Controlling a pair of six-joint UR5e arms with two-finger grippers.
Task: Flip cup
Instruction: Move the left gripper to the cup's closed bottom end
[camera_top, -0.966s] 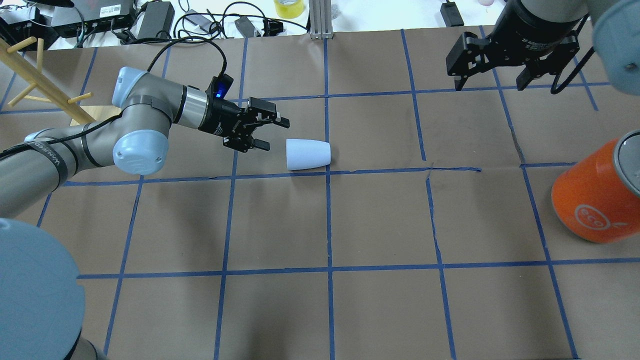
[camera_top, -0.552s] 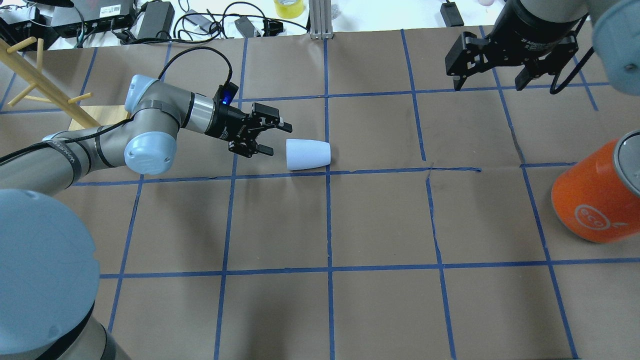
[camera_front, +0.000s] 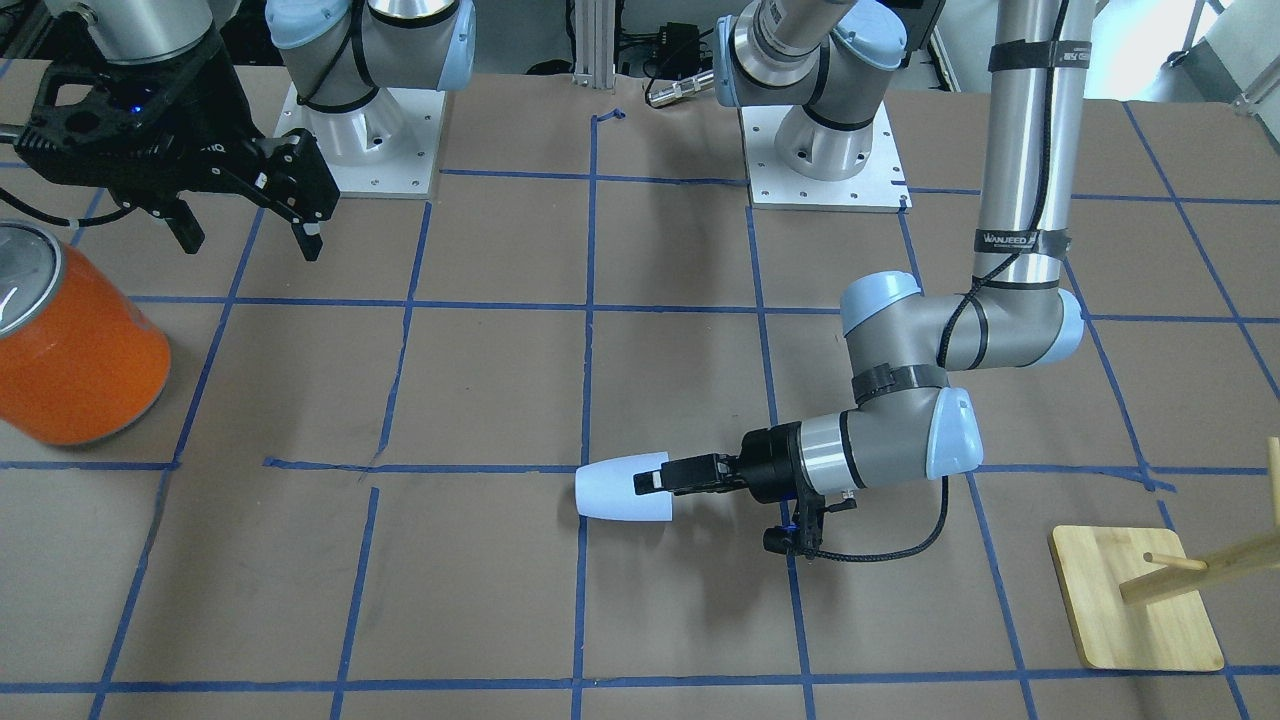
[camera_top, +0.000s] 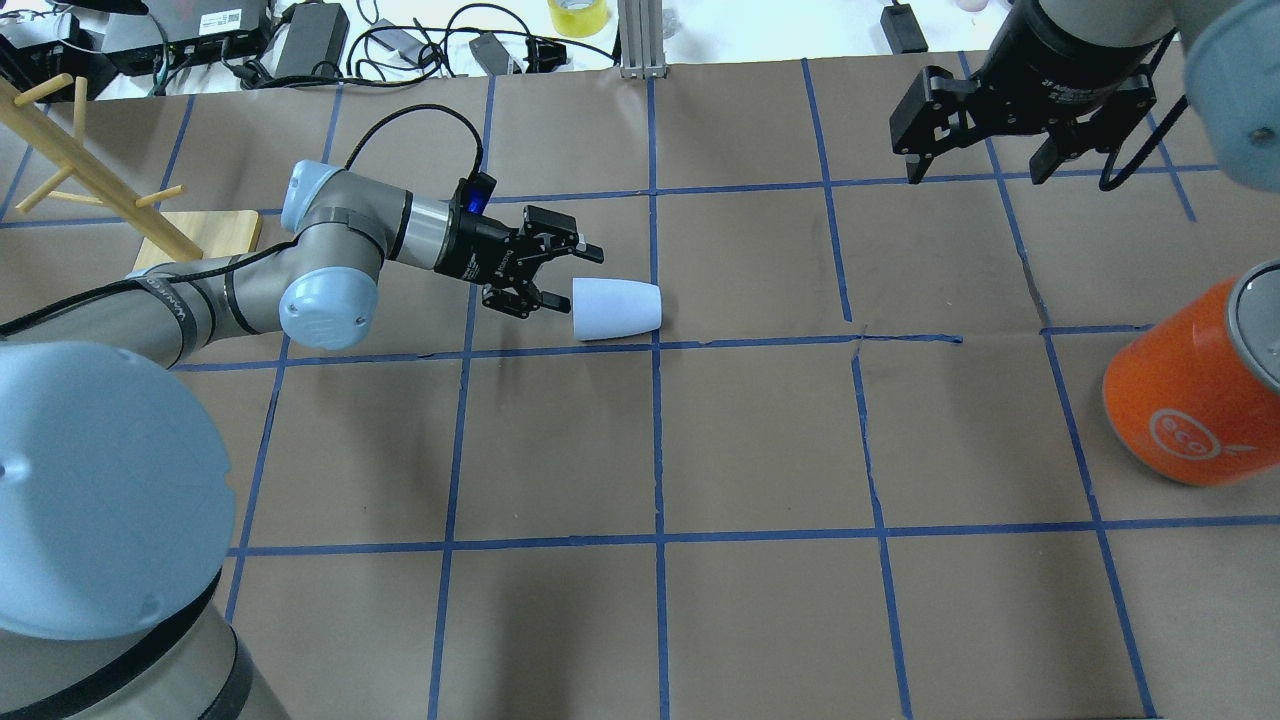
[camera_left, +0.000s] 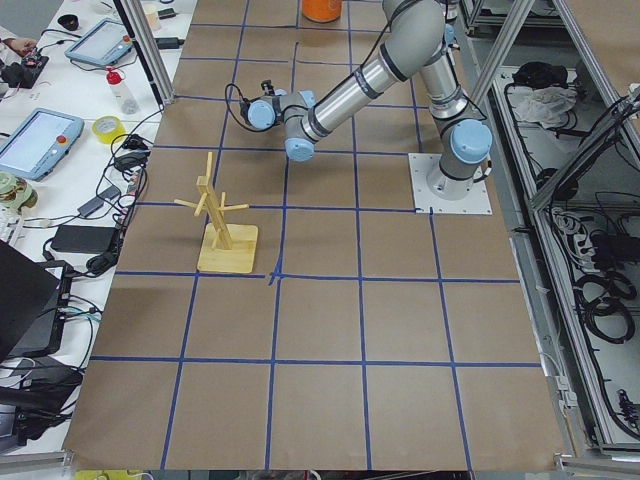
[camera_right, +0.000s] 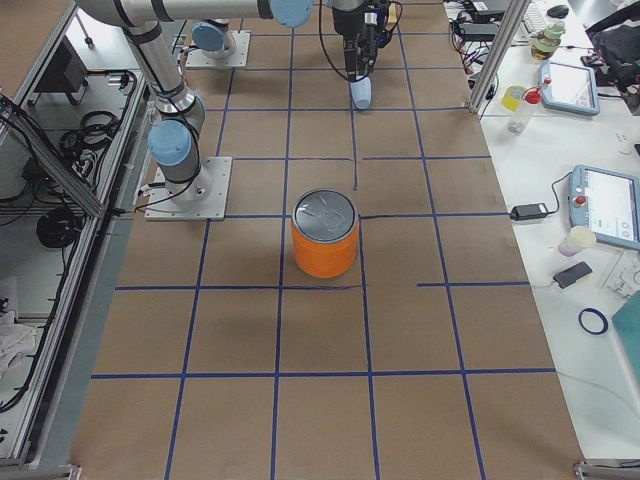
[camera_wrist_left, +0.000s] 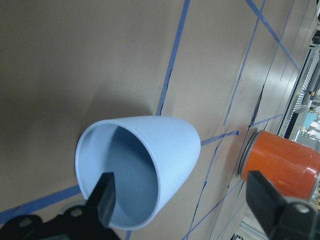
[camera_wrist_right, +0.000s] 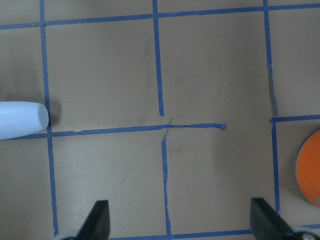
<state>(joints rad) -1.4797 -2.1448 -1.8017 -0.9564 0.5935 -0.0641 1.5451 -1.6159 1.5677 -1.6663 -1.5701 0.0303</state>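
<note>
While my left pincer (camera_top: 575, 281) gapes wide at the rim of the toppled cup (camera_top: 618, 308), I'd next pinch its wall.

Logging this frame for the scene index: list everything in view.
cup: 1, pale blue, on its side mid-table, mouth toward the left gripper
can: 1, orange with silver top, upright on the robot's right
rack: 1, wooden, on the robot's left
tape roll: 1, yellow, past the far edge
cables and power bricks: several, black, past the far edge
table: 1, brown with blue tape grid
left gripper: 1, black, open, at the cup's mouth
right gripper: 1, black, open, above the table's far right
</note>
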